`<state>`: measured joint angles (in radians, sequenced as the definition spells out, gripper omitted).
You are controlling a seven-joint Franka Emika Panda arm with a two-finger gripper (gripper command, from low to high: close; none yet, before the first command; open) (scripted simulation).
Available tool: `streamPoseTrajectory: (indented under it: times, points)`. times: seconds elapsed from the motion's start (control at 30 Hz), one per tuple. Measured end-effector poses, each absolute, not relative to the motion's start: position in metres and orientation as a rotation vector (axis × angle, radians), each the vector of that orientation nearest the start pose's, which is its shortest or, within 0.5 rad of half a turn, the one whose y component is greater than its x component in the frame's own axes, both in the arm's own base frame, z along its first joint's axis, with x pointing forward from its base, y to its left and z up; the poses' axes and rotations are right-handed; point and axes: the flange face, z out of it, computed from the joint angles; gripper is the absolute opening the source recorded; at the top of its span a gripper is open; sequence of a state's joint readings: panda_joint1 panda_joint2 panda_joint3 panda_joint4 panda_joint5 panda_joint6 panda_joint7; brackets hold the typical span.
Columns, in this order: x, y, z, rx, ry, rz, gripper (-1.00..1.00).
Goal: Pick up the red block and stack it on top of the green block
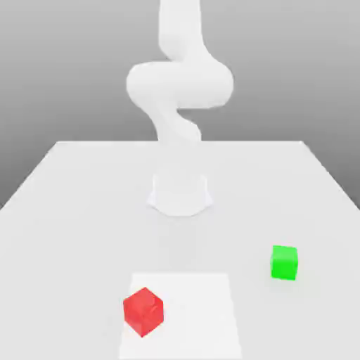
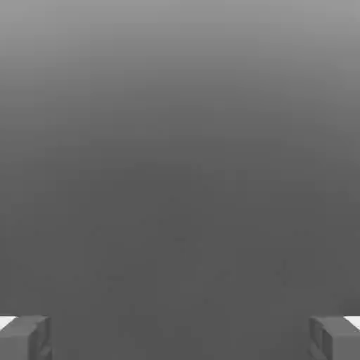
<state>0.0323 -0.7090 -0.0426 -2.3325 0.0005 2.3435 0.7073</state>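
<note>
Both blocks [image 1: 143, 311] [image 1: 284, 262] seemingly outside gripper [image 2: 180, 337]

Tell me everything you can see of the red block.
The red block is a small, plain, bright red cube with smooth matte faces and no markings. It sits flat on the table, on a lighter square patch near the front edge, turned so that one corner faces the camera. It lies toward the exterior view's left, well apart from the green block, which looks about the same size. Nothing touches it but the surface beneath.
</note>
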Motion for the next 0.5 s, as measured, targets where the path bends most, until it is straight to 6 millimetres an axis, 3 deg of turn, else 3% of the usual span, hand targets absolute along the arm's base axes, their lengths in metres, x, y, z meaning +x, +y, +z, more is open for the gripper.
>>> streamPoseTrajectory:
  times: [0.1, 0.23, 0.37, 0.5]
  points:
    - [0.418, -0.018, 0.606, -2.661, 0.849, -0.831, 0.0]
    - [0.451, -0.028, 0.523, -2.8, 0.703, -0.679, 0.0]
    - [0.467, -0.035, 0.438, -2.918, 0.546, -0.519, 0.0]
    - [0.467, -0.043, 0.355, -3.016, 0.378, -0.35, 0.0]
